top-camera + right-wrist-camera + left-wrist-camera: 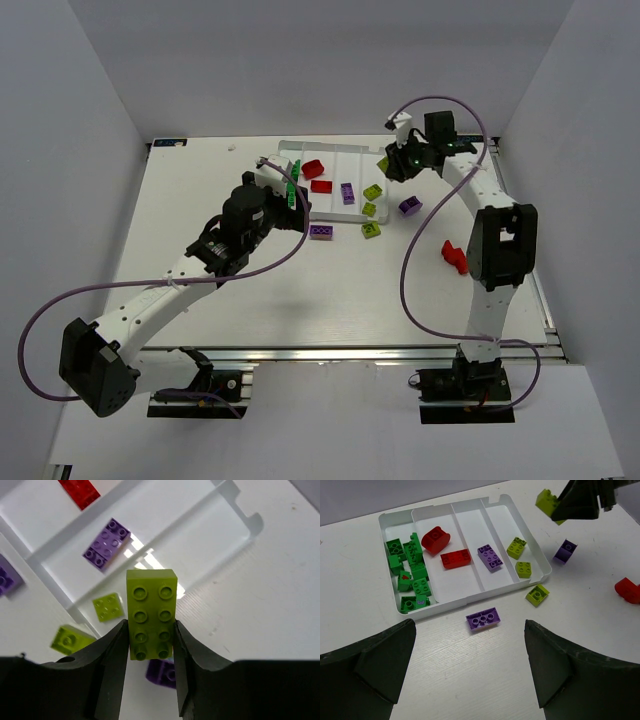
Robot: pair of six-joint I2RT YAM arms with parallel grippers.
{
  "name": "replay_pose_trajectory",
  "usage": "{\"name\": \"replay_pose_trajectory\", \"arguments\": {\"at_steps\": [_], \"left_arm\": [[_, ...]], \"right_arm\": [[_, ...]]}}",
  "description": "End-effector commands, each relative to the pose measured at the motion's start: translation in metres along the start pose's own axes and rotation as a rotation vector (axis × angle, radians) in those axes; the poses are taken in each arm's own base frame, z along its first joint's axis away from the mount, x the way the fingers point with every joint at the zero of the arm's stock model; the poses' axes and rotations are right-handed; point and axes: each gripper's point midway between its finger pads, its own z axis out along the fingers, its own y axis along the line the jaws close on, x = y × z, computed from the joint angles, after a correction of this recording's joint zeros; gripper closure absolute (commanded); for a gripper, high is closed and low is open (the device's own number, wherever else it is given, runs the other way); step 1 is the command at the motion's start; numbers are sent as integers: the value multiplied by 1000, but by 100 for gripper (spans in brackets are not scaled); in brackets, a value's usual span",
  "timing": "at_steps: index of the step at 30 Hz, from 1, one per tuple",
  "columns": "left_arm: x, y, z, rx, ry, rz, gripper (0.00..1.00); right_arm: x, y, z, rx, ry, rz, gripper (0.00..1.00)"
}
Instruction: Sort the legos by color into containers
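Observation:
The white tray (pixel 455 586) holds several green legos (pixel 410 565) in its left compartment, then two red (pixel 456 558), one purple (pixel 490 557) and two yellow-green (pixel 523 569). My right gripper (pixel 150 630) is shut on a long yellow-green brick (pixel 151 612), held in the air over the table just off the tray's far right corner (pixel 388 165). My left gripper (pixel 470 645) is open and empty, above the table in front of the tray. A purple brick (pixel 483 618) lies upside down ahead of it.
Loose on the table are a yellow-green brick (pixel 371 229) in front of the tray's right end and, right of the tray, a purple brick (pixel 410 206) and a red brick (pixel 454 256). Grey walls enclose the table on three sides.

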Motion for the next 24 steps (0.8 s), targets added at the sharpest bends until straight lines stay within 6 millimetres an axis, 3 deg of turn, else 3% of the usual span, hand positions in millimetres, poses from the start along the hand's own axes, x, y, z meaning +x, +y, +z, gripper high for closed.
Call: {"name": "replay_pose_trajectory", "arguments": {"at_steps": [1,7,12,13,17,24], "left_arm": [[-11,-1,-8,16,-30,0,2],[-13,0,-9,15,-36,0,2],[-10,0,-7,14,-29,2,2],[-8,0,-6,12,-24,4,2],[-6,1,-6,5,-18,6,2],[-6,1,-5,5,-18,6,2]], "right_arm": [[-15,8,20,-18,-51,177,100],[-16,13,56,23,-24,304,95],[-18,20,78,47,-3,269,86],[-19,19,80,54,-6,265,77],[-17,13,84,95,0,265,57],[-14,7,76,150,-7,270,47]]}}
